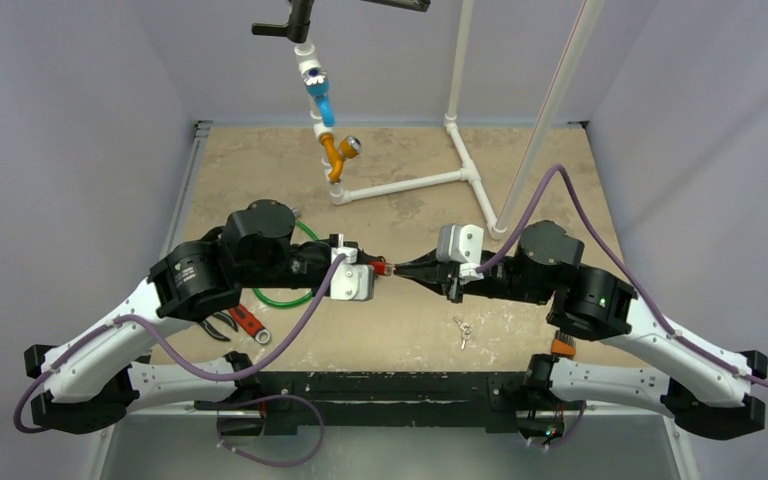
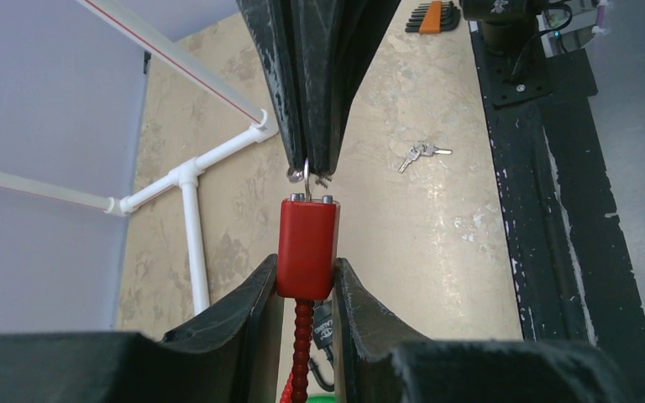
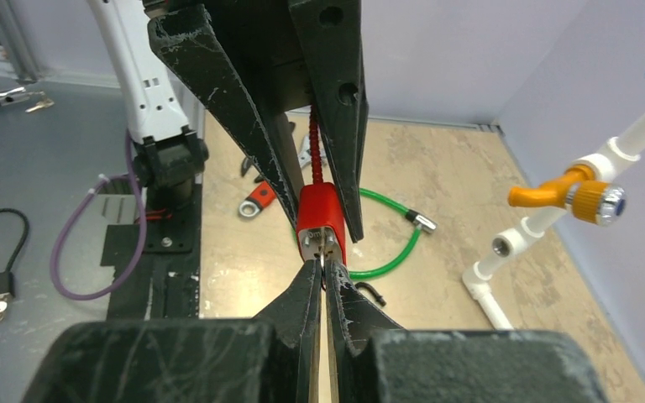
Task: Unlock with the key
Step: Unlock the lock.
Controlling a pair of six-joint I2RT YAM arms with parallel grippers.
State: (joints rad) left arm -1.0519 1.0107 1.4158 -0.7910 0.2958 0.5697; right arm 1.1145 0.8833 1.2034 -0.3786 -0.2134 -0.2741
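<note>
My left gripper [image 2: 305, 273] is shut on a red padlock [image 2: 308, 245] with a red cable shackle, held above the table's middle; the padlock also shows in the top view [image 1: 381, 266] and in the right wrist view [image 3: 320, 220]. My right gripper [image 3: 325, 270] is shut on a small silver key [image 3: 323, 262], whose blade sits in the keyhole on the padlock's end face. In the left wrist view the key [image 2: 306, 173] shows between the right gripper's fingertips, just above the padlock. The two grippers [image 1: 360, 266] [image 1: 405, 269] meet nose to nose.
A green cable lock [image 1: 285, 296] lies under the left arm. Black-handled pliers [image 1: 245, 322] lie at front left. Spare keys [image 1: 462, 330] lie at front centre. A white PVC pipe frame [image 1: 415, 182] with blue and orange valves stands at the back.
</note>
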